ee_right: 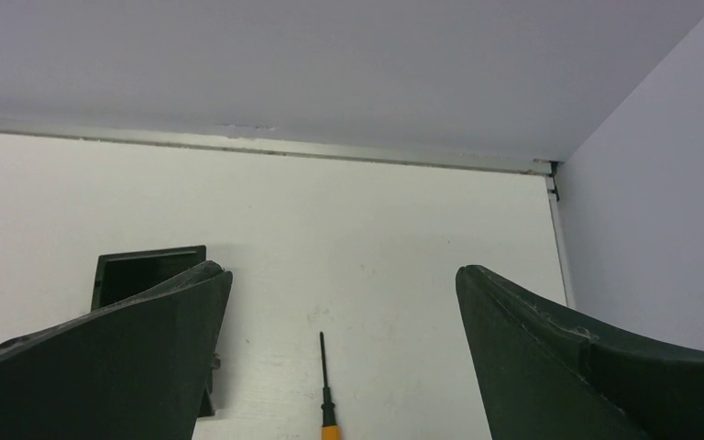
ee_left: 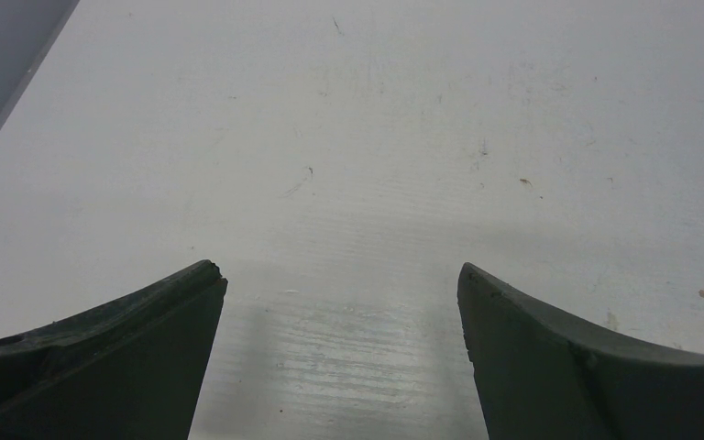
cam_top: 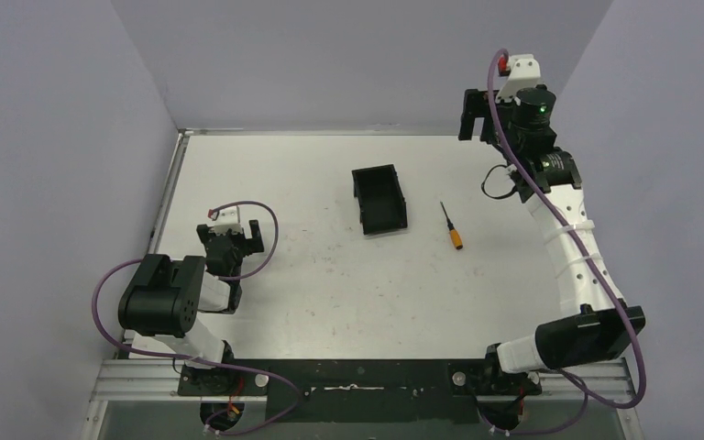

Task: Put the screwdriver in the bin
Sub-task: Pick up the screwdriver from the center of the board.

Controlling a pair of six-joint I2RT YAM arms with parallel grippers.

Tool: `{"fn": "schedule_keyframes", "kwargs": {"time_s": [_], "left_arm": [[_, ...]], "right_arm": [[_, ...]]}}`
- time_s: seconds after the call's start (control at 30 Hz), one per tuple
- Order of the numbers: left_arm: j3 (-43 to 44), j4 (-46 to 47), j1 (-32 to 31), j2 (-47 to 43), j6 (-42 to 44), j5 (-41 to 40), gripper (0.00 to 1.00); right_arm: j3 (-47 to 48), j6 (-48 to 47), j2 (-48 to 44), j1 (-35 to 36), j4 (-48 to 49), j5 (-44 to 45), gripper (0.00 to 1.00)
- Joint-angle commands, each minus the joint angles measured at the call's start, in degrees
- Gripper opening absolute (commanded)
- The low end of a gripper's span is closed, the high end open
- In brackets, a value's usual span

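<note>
Right wrist view: the 2 right fingers [ee_right: 101,367] stand spread wide and hold nothing. The screwdriver [ee_right: 327,394] lies flat on the bench [ee_right: 403,238] beyond the gap between them, untouched. The bin [ee_right: 147,266] sits near its side, apart from it. The left fingers [ee_left: 101,367] are likewise parted and empty, low over the bench. Nothing is done yet: approach, grasp, carry and drop all remain.

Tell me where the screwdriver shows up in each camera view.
Top external: the screwdriver lies right of centre, just right of the bin.
Left wrist: not in view.
Right wrist: bottom centre, cut by the lower edge.
Shared landmark: the bin, left of the screwdriver in both.
</note>
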Motion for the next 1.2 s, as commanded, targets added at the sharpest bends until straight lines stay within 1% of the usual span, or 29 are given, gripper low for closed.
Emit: {"fn": "schedule_keyframes", "kwargs": {"time_s": [0.0,0.13,0.33,0.6,0.77,0.9,1.07,1.13,1.17], "left_arm": [[1.1,3.0,-0.1,-0.3,0.4,0.6,0.97],[1.1,3.0,-0.1,-0.2,0.4,0.5,0.97],[1.1,3.1,-0.1,-0.2,0.4,0.6,0.97],[1.1,3.0,-0.1,-0.2,0.3,0.6,0.97],[1.1,3.0,-0.1,-0.2,0.4,0.6,0.97],[1.1,3.1,-0.1,-0.2,0.4,0.6,0.97],[1.1,3.0,-0.1,-0.2,0.4,0.5,0.97],[1.1,3.0,-0.1,-0.2,0.4,0.6,0.97],[1.1,3.0,-0.1,-0.2,0.4,0.5,0.97]], "right_arm": [[1.9,1.6,4.5,0.0,-3.8,-0.1,1.0],[0.6,2.6,8.5,-0.2,-5.1,-0.5,1.0],[-4.4,3.5,13.4,-0.4,-5.4,-1.2,1.0],[-13.5,3.1,19.0,-0.4,-5.0,-3.5,1.0],[-19.1,3.4,21.2,-0.5,-3.0,-3.8,0.99],[-22.3,3.7,23.1,-0.4,-1.9,-3.8,0.93],[-23.2,3.8,25.8,-0.5,-2.1,-4.1,0.72],[-23.3,3.8,26.5,-0.5,-2.2,-4.2,0.66],[-23.4,3.7,26.8,-0.5,-2.2,-4.0,0.61]]}}
